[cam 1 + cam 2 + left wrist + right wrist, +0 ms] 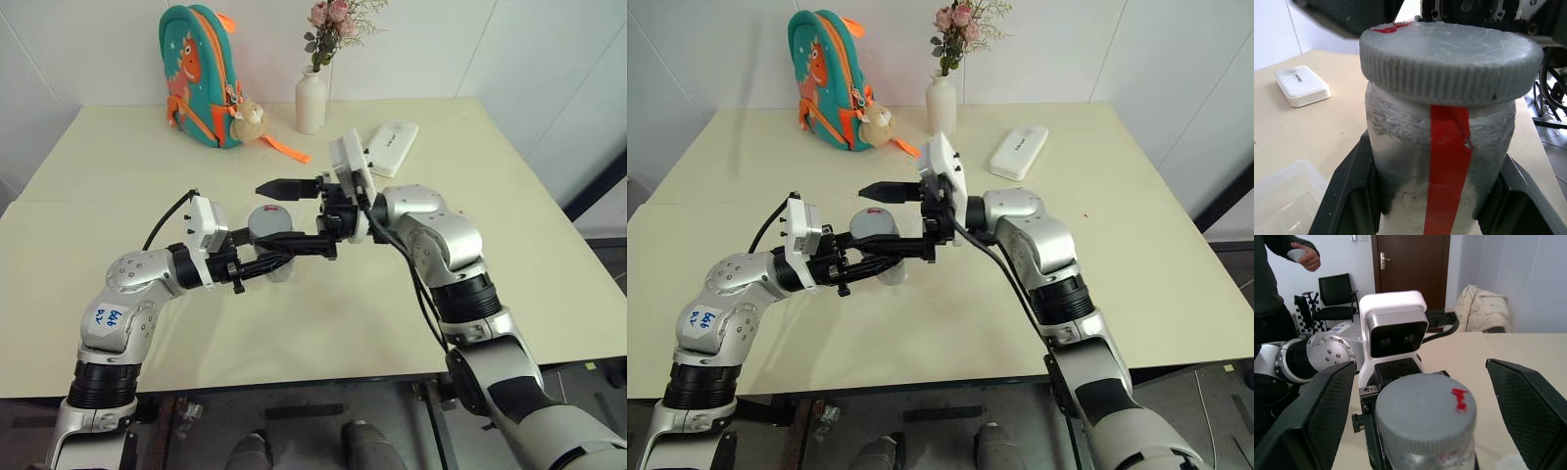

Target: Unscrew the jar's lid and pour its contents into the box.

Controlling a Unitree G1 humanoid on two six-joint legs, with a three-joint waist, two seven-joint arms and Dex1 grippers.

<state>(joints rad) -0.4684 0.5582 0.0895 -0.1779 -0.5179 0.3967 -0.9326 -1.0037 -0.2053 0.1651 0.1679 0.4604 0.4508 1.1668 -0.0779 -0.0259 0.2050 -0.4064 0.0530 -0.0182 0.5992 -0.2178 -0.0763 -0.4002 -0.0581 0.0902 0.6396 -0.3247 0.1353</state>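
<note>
Unscrewing step: left hand [263, 264] clamped on frosted silvery jar [1435, 161]; right hand [1415, 416], fingers apart, straddles ribbed grey lid [1425, 406]; next, probably close and twist.

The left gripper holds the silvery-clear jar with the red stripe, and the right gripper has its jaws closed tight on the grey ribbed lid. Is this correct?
Not entirely. The left gripper does hold the silvery-clear jar with the red stripe, but the right gripper is not closed on the grey ribbed lid: its jaws stand wide open on either side of the lid, clear of it. The right wrist view shows this.
</note>
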